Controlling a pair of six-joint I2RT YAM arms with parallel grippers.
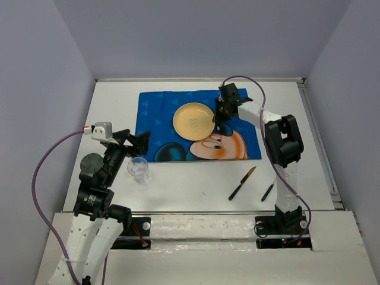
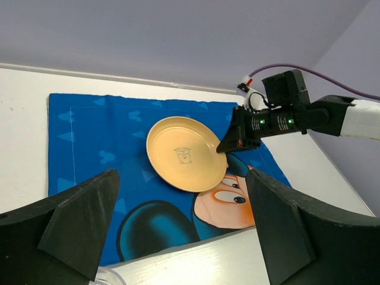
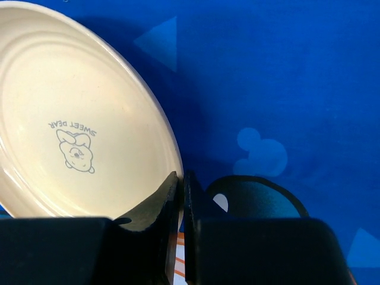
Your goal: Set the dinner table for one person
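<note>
The right end effector fills the foreground of its wrist view, clenched to a thin slit at the rim of the yellow plate. The plate lies on the blue cartoon placemat. The white desk spreads beneath everything, with the placemat toward its far side. The left end effector hangs released, fingers wide, just beyond a clear glass. A knife lies on the desk near the right arm.

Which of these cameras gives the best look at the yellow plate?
The left wrist view: the whole plate shows, large, with its print. The top view shows it whole but small. The right wrist view is closest and makes the print readable, but crops the plate.
</note>
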